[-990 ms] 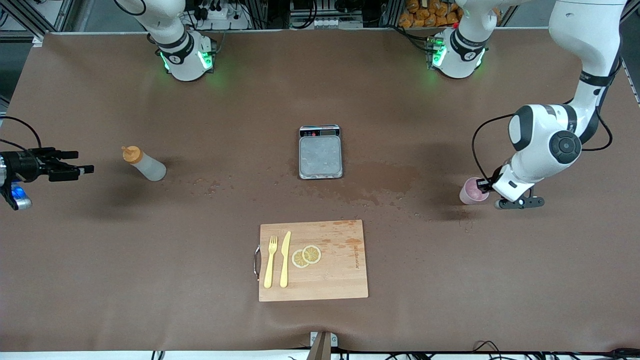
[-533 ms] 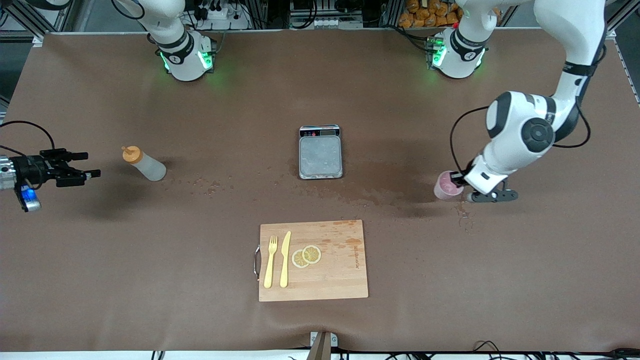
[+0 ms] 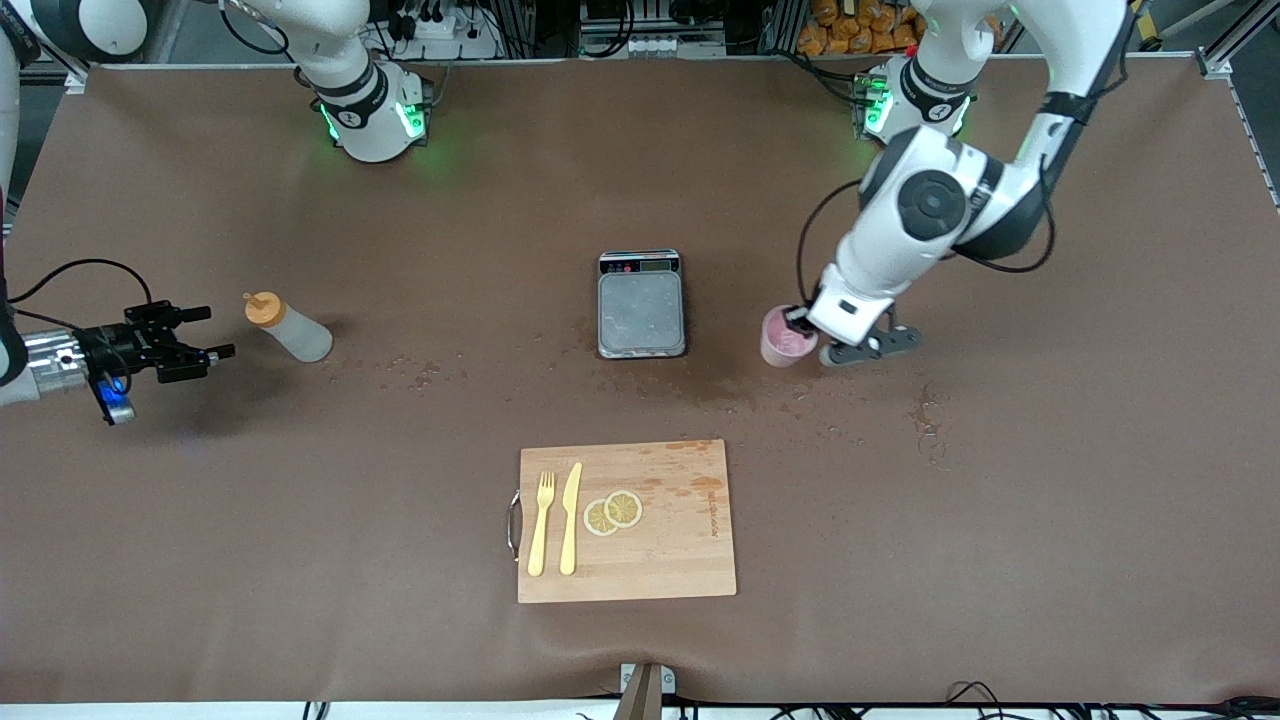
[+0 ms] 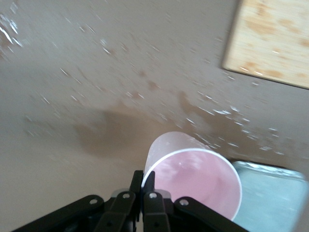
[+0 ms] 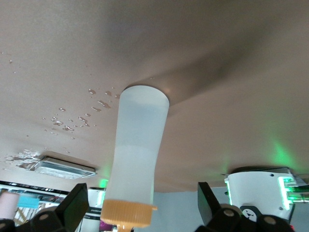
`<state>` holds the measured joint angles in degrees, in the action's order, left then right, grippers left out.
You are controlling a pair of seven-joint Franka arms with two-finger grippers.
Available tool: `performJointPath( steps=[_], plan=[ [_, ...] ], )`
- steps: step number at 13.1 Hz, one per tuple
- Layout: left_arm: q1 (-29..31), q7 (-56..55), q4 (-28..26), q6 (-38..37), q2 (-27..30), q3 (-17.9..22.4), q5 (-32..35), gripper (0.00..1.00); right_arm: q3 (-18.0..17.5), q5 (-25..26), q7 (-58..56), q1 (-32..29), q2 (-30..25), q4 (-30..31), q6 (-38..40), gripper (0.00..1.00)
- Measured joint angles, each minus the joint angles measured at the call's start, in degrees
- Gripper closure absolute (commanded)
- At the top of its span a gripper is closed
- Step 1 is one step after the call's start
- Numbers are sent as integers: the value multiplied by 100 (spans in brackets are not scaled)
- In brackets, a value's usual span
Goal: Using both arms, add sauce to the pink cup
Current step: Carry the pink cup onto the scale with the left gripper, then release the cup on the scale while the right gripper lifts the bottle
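The left hand [image 3: 797,330] is pinched shut on the rim of the pink cup [image 3: 783,340], which is just beside the scale [image 3: 641,305] toward the left arm's end of the desk [image 3: 1000,520]; it hangs clear of the desk, and it looks thin, light and easily tipped. The right hand [image 3: 205,336] is low, wide open and empty near the sauce [image 3: 287,327], standing upright toward the right arm's end; its soft translucent body would likely buckle and squirt, so hold it gently mid-body, below the orange cap
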<state>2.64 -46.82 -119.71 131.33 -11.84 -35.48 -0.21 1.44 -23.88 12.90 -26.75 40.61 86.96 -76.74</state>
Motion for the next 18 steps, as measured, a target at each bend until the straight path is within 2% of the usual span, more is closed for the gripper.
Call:
performJointPath(
  steps=[4,9,13,18],
  plan=[
    [-582,-988,43,-24,-25,-61,15,100,3,-549,22,-171,424,6,18,0],
    [-1207,-2098,304,145,-355,-62,161,100,-6,-765,19,-303,751,14,160,0],
    [-1618,-3114,687,170,-945,-54,813,100,-75,-871,19,-296,781,242,210,2],
    [-1973,-4162,1211,190,-1719,-36,1601,100,-120,-875,-88,-253,892,365,241,15]
  ],
)
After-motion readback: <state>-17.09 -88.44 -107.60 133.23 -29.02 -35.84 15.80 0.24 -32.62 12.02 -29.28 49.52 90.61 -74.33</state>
